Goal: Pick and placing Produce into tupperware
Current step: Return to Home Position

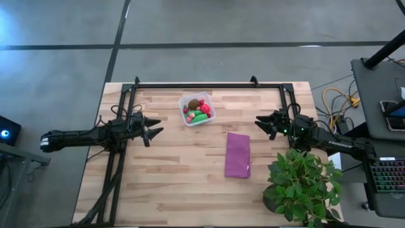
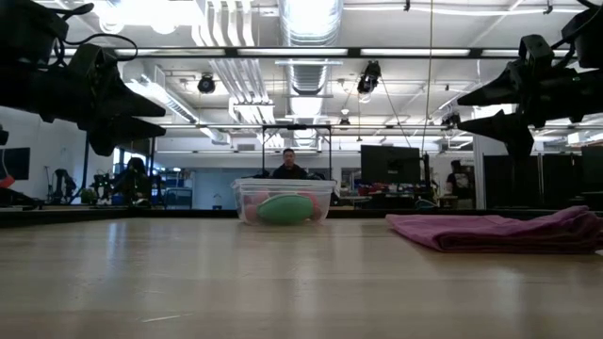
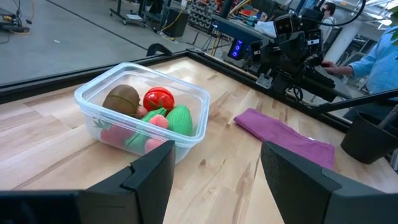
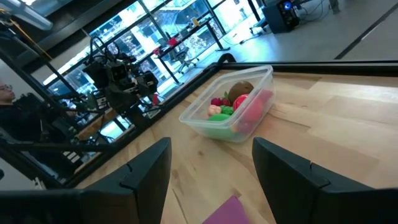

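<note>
The left gripper hung above the table with its fingers spread apart and nothing between them. The right gripper faced it from the opposite side, also spread and empty.

The clear container sat on the wood between the two grippers. It was a little ahead of the left one's tips and off toward the far rail, and farther from the right one. The toy fruit and vegetables lay heaped inside it: a brown oval, red pieces and green ones. No piece showed loose on the wood around either gripper, so the sorting looked finished.

What remained, by my reading, was to bring both arms back to rest. Done well, each arm should draw straight back along its own line, away from the container, and keep its height until it is well clear, so that no finger clips the rim. The purple cloth lay ahead of the right gripper, toward the near edge. A potted plant stood close beside that arm, so it should avoid any sideways swing into the leaves.
</note>
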